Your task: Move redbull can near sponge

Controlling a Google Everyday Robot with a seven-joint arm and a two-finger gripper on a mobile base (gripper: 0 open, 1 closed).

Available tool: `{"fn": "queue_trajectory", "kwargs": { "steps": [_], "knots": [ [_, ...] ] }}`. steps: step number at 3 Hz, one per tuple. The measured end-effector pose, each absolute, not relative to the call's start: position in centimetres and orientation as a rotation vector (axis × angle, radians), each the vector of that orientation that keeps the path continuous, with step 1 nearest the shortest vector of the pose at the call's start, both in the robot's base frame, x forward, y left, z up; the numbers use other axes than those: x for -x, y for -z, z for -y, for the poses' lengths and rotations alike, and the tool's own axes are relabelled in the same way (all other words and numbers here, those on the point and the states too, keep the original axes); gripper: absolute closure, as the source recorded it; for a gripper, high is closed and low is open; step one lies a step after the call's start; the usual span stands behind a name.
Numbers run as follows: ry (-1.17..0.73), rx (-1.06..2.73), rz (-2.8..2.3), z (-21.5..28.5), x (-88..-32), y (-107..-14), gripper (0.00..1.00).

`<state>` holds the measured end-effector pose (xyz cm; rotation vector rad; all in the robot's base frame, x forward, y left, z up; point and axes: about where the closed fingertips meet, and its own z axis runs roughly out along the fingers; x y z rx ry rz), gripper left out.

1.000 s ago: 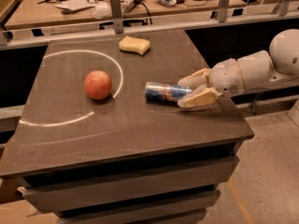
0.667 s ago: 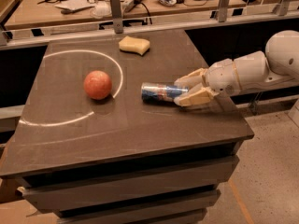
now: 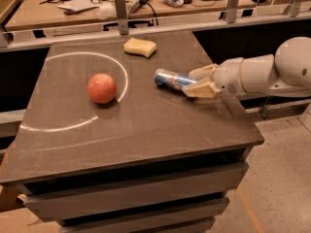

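Note:
The redbull can [image 3: 172,78] is held on its side just above the dark table [image 3: 146,125], right of centre, its silver end pointing left. My gripper [image 3: 198,81] comes in from the right on a white arm and is shut on the can's right end, one beige finger on each side. The pale yellow sponge [image 3: 140,47] lies at the table's far edge, up and to the left of the can, about a can's length away.
A round reddish-orange fruit [image 3: 102,88] sits left of centre, inside a white circle line drawn on the table. A metal rail [image 3: 121,28] runs behind the table. A cluttered wooden desk stands behind it. The table's right edge is under my arm.
My gripper has carried the can up the table and slightly left, closer to the sponge. The fruit and the sponge have not moved.

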<state>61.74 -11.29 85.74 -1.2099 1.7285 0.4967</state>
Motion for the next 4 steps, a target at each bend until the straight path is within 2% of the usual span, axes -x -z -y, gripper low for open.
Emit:
{"fn": "queue_trajectory", "kwargs": {
  "steps": [1,2,4],
  "knots": [
    [-0.333,1.079,-1.744,11.4,-66.1,-87.3,1.00],
    [-0.248,1.028,-1.746,11.0,-69.0,-88.3,1.00],
    [-0.187,1.024,-1.806,10.6,-72.8,-86.7,0.97]
  ]
}}
